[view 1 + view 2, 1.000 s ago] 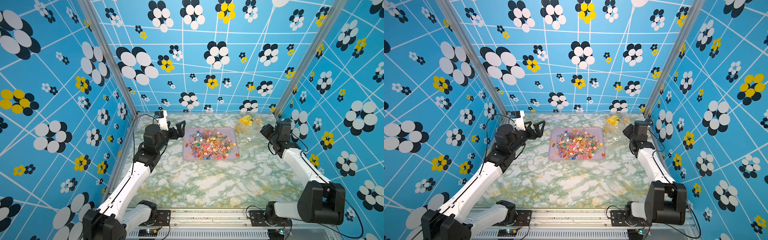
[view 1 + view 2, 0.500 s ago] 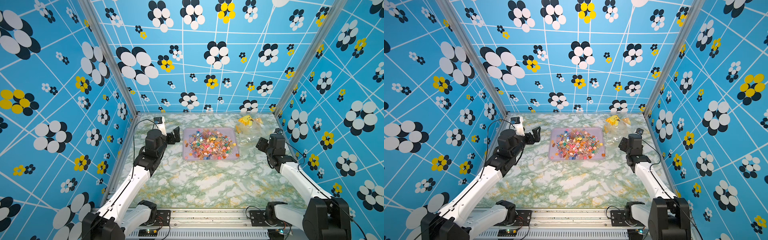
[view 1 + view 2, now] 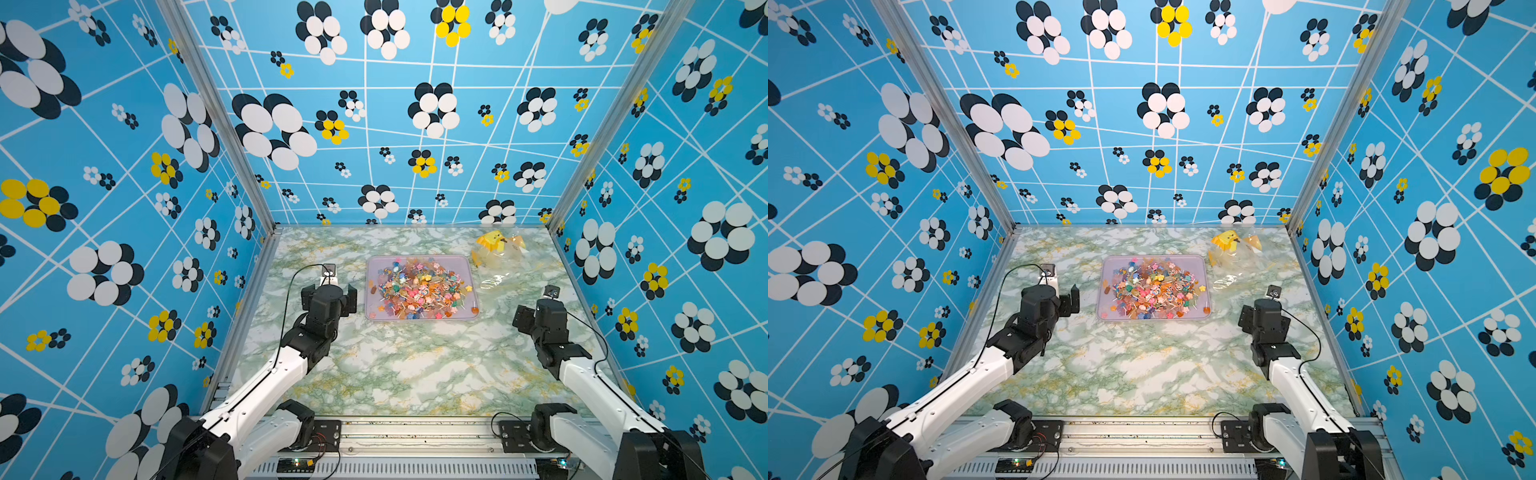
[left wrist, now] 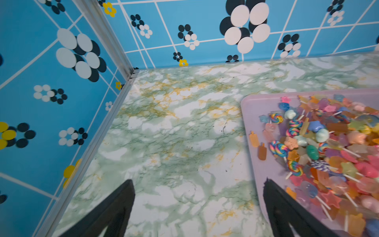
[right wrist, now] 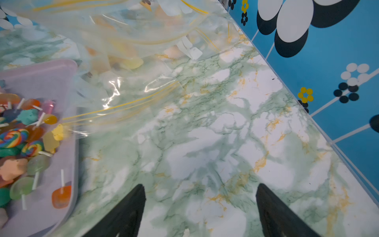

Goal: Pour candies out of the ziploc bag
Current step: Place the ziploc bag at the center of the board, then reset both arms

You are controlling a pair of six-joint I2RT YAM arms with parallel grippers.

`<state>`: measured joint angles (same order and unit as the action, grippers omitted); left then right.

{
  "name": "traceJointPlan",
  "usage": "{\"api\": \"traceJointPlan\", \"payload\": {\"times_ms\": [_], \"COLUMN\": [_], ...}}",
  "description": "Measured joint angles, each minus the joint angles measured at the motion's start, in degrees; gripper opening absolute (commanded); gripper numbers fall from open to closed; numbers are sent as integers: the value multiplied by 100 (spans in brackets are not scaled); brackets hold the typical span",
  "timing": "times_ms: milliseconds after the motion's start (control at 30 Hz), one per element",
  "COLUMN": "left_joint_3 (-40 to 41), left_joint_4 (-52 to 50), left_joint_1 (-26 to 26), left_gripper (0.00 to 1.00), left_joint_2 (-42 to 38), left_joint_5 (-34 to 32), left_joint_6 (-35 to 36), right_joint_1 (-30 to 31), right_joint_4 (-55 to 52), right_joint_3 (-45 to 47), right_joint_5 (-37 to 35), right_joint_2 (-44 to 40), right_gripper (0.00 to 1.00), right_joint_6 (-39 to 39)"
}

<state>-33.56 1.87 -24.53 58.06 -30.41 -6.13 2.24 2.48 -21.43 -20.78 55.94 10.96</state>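
The candies (image 3: 419, 289), tiny and multicoloured, lie heaped in a lilac tray (image 3: 419, 257) in the middle of the marble table; both top views show the candies (image 3: 1152, 289). The clear ziploc bag (image 3: 500, 259), with yellow lines and a yellow duck shape, lies crumpled at the back right, one edge against the tray's right side. My left gripper (image 3: 330, 296) stands open just left of the tray. Its wrist view shows my left gripper (image 4: 198, 180) over bare table. My right gripper (image 3: 540, 309) stands open in front of the bag. The right wrist view shows my right gripper (image 5: 200, 185) empty, with the bag (image 5: 127, 51) beyond it.
Blue flowered walls (image 3: 665, 249) close in the table on the left, back and right. The right arm sits close to the right wall. Marble tabletop (image 3: 415, 365) stretches in front of the tray. The arm bases (image 3: 316, 428) stand on the front rail.
Both arms have drawn back toward the front of the table. The right gripper has moved away from the bag and its jaws stand wider. The bag and tray stay put.
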Motion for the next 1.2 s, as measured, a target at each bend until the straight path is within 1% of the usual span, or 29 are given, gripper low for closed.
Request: {"api": "traceJointPlan", "payload": {"times_ms": [200,400,567,700,933,1100,1200], "left_joint_3": [396,925,1237,1266,1231,1224,1224], "left_joint_4": [31,232,472,564,675,719,717], "left_joint_1": [2,2,2,9,13,2,-11], "left_gripper": [100,100,100,99,99,99,99], "left_joint_2": [-4,-240,4,289,610,623,496], "left_joint_5": [-525,-957,-1167,-1257,-1469,-1604,-1727], "left_joint_6": [114,240,232,234,122,59,55], "right_joint_1": [68,76,76,85,111,114,114], "right_joint_4": [107,-59,-188,-186,63,400,466], "right_joint_3": [166,164,173,175,184,190,190], "right_joint_5": [-9,9,-22,-98,-168,-168,-164], "right_joint_2": [42,55,-289,-310,-59,129,240], "right_gripper": [99,99,99,99,99,99,99], "right_joint_6": [-94,-46,44,61,39,35,15]}}
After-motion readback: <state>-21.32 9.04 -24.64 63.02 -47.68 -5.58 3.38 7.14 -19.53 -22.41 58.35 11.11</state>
